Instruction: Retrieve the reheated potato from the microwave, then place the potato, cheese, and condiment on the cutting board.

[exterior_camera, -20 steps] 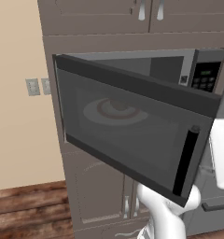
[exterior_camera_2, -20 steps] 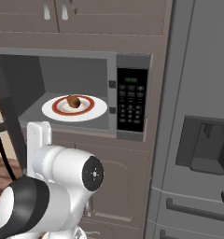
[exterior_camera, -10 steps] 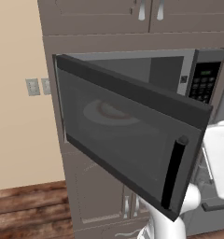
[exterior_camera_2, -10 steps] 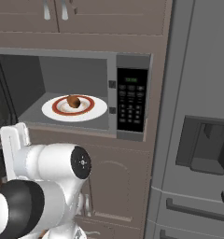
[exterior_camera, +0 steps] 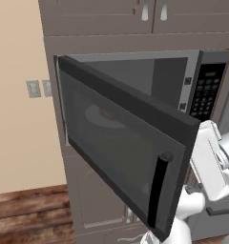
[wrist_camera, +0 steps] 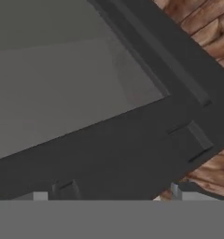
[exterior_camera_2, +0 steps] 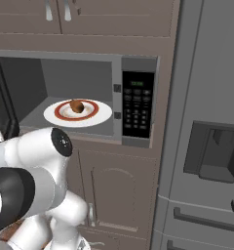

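microwave (exterior_camera_2: 89,93), door (exterior_camera: 121,143) swung wide to the left. potato (exterior_camera_2: 77,106) sits on a red-ringed plate (exterior_camera_2: 97,116) inside, too round to show a long axis. gripper (wrist_camera: 118,191) open beside the door's edge, holding nothing.

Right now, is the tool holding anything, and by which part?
Nothing is held. The tool is open, with its fingertips spread beside the microwave door and gripping none of it. The potato sits on the plate in the microwave.
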